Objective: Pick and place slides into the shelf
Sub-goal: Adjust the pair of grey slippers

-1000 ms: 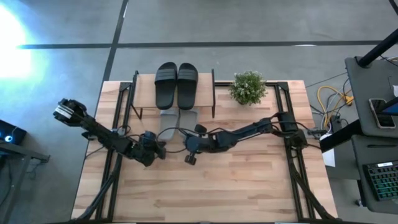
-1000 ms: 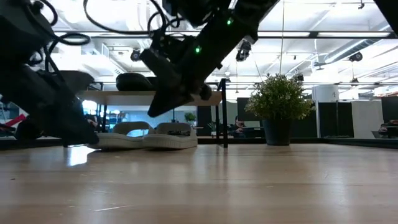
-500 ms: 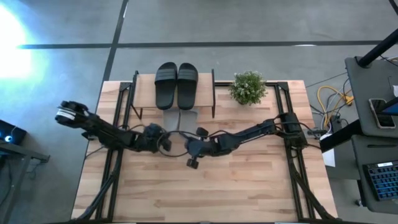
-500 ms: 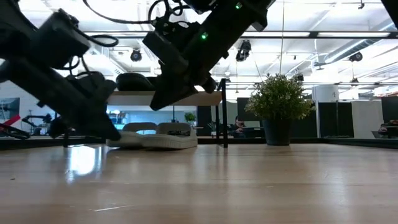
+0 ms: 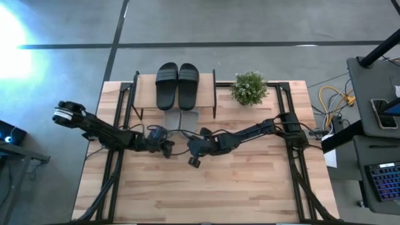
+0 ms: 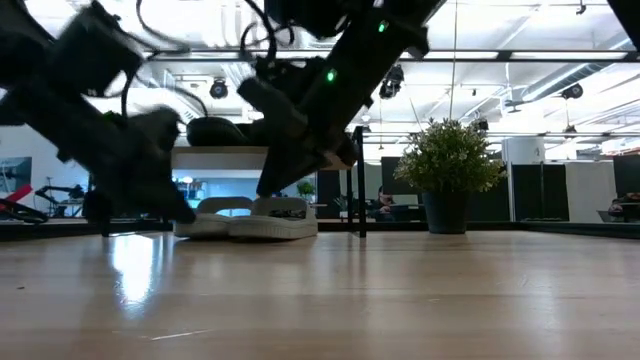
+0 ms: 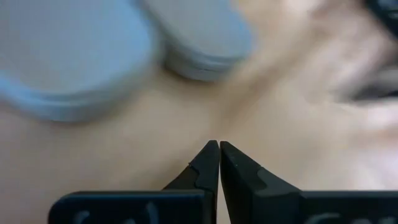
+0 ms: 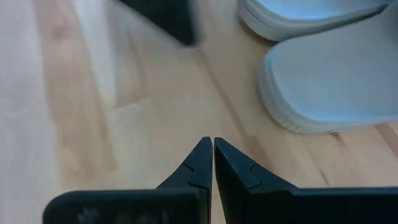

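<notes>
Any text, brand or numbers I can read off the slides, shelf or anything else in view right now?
None can be read.
Black slides on the shelf: strap stripes only, no lettering.
Grey slides: blank where they show.
Keyboard and other desk items beside the table: any markings too small to read.

text: none legible | labels: none | numbers: none

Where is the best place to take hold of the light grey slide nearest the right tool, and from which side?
Probably its heel edge, approached from the table's front. The light grey slide lies flat with its toe under the shelf, so only the heel is open to the shut right tool.
</notes>
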Controlling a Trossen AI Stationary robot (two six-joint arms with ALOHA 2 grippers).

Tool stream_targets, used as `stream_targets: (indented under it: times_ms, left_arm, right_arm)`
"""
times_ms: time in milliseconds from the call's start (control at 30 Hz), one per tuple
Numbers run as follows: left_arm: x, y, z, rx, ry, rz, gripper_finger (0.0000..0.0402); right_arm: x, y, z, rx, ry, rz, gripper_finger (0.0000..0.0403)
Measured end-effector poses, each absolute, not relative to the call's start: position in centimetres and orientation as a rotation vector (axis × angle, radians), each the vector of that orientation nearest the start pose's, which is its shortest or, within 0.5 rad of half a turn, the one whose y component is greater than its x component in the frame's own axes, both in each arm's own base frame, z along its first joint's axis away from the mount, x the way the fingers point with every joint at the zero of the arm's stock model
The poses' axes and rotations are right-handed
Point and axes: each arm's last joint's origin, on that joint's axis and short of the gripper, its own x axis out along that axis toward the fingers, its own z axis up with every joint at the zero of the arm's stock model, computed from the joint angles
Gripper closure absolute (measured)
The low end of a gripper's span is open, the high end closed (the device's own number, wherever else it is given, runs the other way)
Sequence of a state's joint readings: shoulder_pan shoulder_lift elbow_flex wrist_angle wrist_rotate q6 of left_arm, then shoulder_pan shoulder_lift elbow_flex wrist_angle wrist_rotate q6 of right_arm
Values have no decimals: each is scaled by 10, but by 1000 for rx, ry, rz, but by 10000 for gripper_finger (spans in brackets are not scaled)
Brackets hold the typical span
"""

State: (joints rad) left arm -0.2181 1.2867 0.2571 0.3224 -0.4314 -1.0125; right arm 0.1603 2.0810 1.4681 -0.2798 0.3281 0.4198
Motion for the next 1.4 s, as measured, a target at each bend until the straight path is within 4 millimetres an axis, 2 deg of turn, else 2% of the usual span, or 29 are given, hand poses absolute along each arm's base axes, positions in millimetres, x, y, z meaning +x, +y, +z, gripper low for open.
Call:
stream_targets:
  times_ms: [133, 267, 433, 567, 833, 1267, 1400]
  left_arm:
    - [189, -48, 133, -780, 474, 365, 402]
    - [179, -67, 144, -782, 420, 296, 402]
    - [164, -85, 143, -822, 403, 330, 402]
    - [157, -94, 138, -854, 448, 322, 402]
    - [157, -97, 135, -858, 452, 334, 402]
    - [157, -97, 136, -851, 425, 353, 402]
    - [157, -95, 136, -841, 398, 377, 402]
  right_arm:
    - [443, 46, 160, 201, 840, -334, 394]
    - [446, 29, 153, 211, 853, -352, 394]
    - [453, 11, 151, 293, 827, -275, 394]
    - [453, 2, 147, 303, 835, -289, 394]
    - [454, -5, 137, 296, 852, -319, 394]
    - [454, -12, 143, 177, 773, -522, 394]
    - [454, -11, 147, 179, 773, -516, 394]
